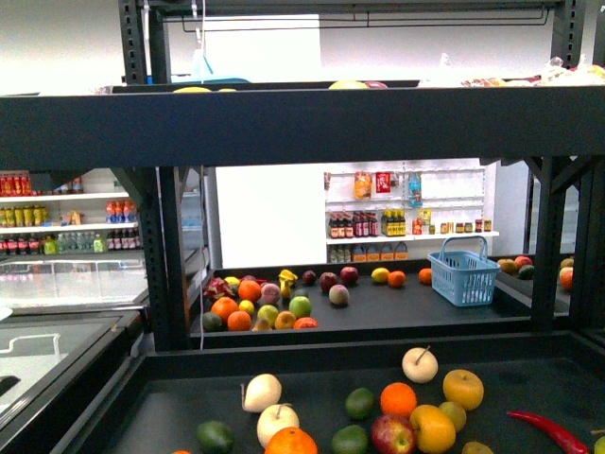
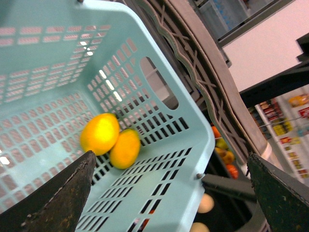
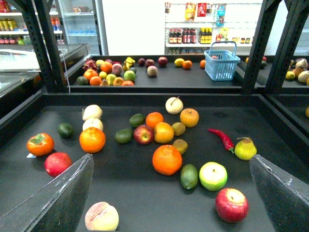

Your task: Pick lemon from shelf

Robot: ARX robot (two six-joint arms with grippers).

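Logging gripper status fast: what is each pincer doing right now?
Left pincer: open, empty, above the light blue basket holding two yellow fruits.
Right pincer: open, empty, over the shelf.

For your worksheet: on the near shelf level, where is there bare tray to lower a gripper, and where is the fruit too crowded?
Judging by the right wrist view, the shelf is bare along its near edge, between the peach and the red apple, and at the far right behind the red chili. It is crowded mid-tray around the big orange and the lime.
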